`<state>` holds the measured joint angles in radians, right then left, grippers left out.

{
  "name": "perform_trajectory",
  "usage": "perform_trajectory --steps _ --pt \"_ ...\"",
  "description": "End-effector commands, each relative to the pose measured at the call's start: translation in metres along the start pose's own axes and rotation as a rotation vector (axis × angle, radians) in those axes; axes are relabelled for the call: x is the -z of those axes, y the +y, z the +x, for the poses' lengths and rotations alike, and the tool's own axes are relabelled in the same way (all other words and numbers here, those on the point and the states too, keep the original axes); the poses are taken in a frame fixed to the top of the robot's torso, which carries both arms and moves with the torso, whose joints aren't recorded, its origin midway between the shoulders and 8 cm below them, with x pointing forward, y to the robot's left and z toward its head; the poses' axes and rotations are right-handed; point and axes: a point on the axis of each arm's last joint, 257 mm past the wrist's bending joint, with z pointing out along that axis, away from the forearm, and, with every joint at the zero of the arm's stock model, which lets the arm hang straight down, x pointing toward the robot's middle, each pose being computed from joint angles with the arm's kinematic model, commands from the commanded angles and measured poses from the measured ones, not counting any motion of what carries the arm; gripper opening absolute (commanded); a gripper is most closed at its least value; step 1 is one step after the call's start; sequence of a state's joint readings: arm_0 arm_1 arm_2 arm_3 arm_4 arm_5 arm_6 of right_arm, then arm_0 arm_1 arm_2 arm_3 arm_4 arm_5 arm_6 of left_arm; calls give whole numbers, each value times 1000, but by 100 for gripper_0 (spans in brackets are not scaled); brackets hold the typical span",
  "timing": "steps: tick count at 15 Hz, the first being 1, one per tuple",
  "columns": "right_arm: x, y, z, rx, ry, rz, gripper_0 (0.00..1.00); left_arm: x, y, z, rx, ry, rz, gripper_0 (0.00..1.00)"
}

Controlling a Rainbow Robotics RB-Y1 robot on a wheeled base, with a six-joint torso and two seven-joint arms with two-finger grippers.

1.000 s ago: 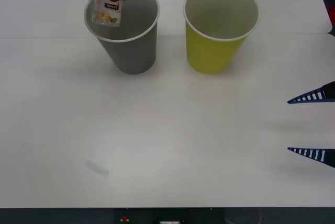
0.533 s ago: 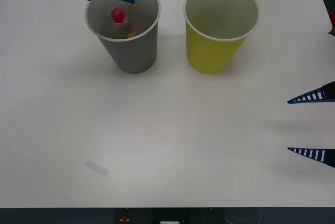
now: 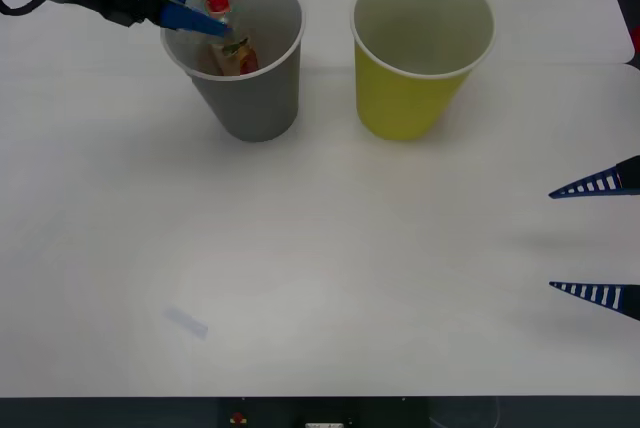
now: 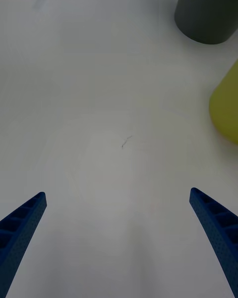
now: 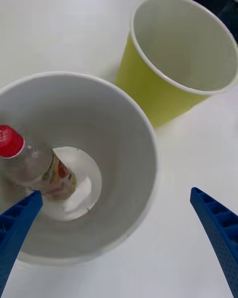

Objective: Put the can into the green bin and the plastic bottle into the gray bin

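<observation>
— Start with the big stuff. What's on the table (image 3: 320,288)?

— Two large paper cups standing side by side near the top of the front frame, close but apart. The gray bin (image 3: 245,88) is at upper left, the green bin (image 3: 410,98) just right of centre. The green one looks bare inside, from what its pale walls show.

— And the arms?

— The left gripper (image 3: 200,20) hangs at the gray bin's left rim in the upper left corner, fingers spread wide and holding nothing; in its wrist view both blue tips sit at the corners with the cup's mouth between them. The right gripper (image 3: 600,238) waits at the right edge of the frame, low over bare table, also wide open and empty.

— Where's the plastic bottle?

— The plastic bottle (image 5: 37,166) is inside the gray bin, base on the cup's floor, leaning against the wall with its red cap (image 3: 216,0) tilted up toward the rim on the left gripper's side. Its long axis runs slanted, not upright.

— So what's left?

— I'd judge the bottle done. I can't spot a can anywhere. The green bin lies between the two grippers, and whichever arm carries the can must come over its open mouth from above.
</observation>
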<state>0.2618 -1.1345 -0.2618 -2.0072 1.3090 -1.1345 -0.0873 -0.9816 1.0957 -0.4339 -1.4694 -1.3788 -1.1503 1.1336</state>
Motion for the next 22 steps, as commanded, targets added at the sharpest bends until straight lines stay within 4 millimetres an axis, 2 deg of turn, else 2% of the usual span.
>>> perform_trajectory --steps 1,5,12,16,19,22 --pt "0 0 0 0 0 0 100 17 -29 12 -25 -60 50 100" --pt "0 0 0 0 0 0 100 37 -61 40 -87 -133 119 100" --pt "0 0 0 0 0 0 100 57 -103 111 -230 -185 179 100" --pt "0 0 0 0 0 0 100 57 -120 158 -385 -119 175 100" --pt "0 0 0 0 0 0 100 72 -129 203 -456 18 211 100" --pt "0 0 0 0 0 0 100 84 -130 227 -497 92 227 100"
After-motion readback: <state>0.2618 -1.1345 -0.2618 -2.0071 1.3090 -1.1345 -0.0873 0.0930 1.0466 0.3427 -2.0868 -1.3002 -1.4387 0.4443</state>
